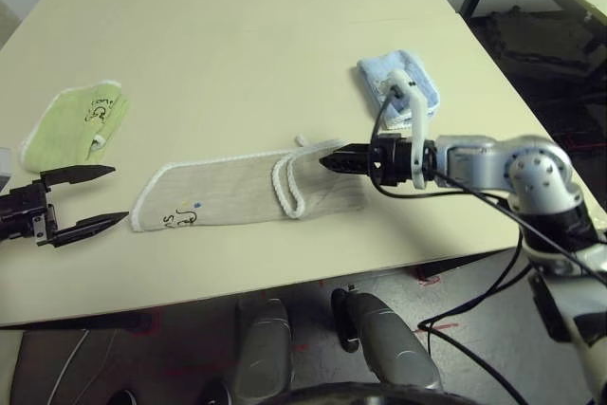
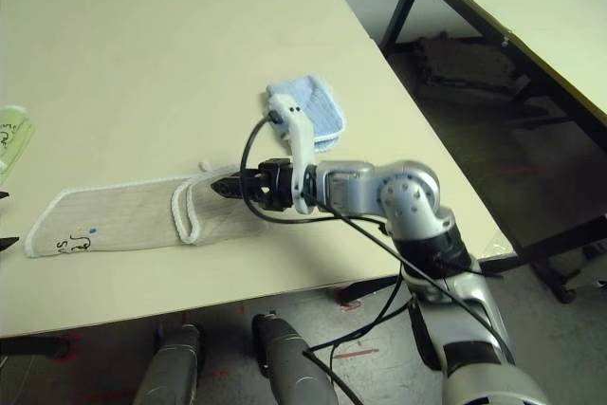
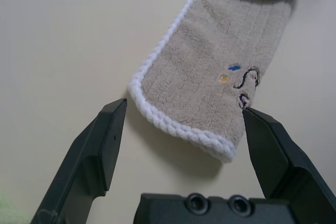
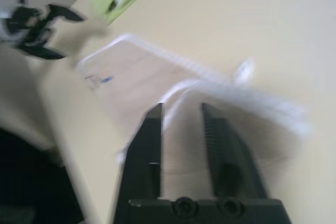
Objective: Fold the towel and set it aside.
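With the towel [image 1: 248,193] lying near the table's [image 1: 237,54] front edge, the left gripper [image 1: 102,198] is waiting agape at its logo end, the right gripper [image 1: 334,158], jaws narrowly parted and empty, hanging over the folded end, so each should pinch only its end's hem.

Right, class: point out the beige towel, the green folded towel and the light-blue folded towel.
beige towel [image 1: 237,194], left eye view, on its flat ribbed middle.
green folded towel [image 1: 71,125], left eye view, on its top face.
light-blue folded towel [image 2: 318,113], right eye view, on its bare upper surface.

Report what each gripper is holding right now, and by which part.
Nothing is held. The left gripper stands open just short of the beige towel's logo end; the right gripper hovers narrowly parted above its folded-over end.
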Controlling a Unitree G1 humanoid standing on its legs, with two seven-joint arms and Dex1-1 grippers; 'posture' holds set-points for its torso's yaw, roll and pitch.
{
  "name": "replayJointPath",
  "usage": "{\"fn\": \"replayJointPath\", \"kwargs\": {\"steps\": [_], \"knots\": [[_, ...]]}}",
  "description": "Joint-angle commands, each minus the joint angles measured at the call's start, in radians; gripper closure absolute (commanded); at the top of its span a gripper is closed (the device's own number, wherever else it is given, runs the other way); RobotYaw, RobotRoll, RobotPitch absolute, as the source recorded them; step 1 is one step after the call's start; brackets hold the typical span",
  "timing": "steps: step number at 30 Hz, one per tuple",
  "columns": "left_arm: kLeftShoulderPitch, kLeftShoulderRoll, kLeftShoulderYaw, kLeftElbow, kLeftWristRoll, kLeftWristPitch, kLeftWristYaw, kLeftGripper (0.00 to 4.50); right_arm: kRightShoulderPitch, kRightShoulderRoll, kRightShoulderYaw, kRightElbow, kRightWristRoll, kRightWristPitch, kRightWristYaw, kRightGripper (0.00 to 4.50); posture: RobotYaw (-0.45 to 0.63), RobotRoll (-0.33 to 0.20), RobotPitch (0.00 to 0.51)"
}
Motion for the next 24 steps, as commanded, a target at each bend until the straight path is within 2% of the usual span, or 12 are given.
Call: {"fn": "replayJointPath", "kwargs": {"steps": [1, 4, 10, 16, 21, 24], "knots": [[-0.002, 0.006, 0.011, 0.004, 0.019, 0.009, -0.009, 0.00, 0.048, 0.052, 0.055, 0.019, -0.198, -0.209, 0.137, 4.49, -0.03, 0.000, 0.211], [-0.005, 0.011, 0.014, 0.003, 0.021, 0.013, -0.009, 0.00, 0.093, 0.084, 0.075, 0.049, -0.306, -0.333, 0.231, 4.49, -0.03, 0.000, 0.214], [-0.009, 0.015, 0.013, 0.003, 0.025, 0.019, -0.009, 0.00, 0.159, 0.076, 0.175, 0.120, -0.491, -0.525, 0.465, 4.49, -0.04, 0.000, 0.217], [-0.020, 0.009, 0.010, -0.002, 0.032, 0.025, -0.009, 0.00, 0.163, 0.123, 0.198, 0.263, -0.607, -0.563, 0.511, 4.49, -0.04, 0.000, 0.216], [-0.016, 0.009, 0.014, -0.007, 0.033, 0.029, -0.009, 0.00, 0.134, 0.179, 0.132, 0.272, -0.587, -0.519, 0.505, 4.49, -0.04, 0.000, 0.214], [-0.009, 0.010, 0.019, -0.007, 0.035, 0.029, -0.009, 0.00, 0.103, 0.190, 0.066, 0.187, -0.502, -0.433, 0.510, 4.49, -0.03, 0.000, 0.213]]}}
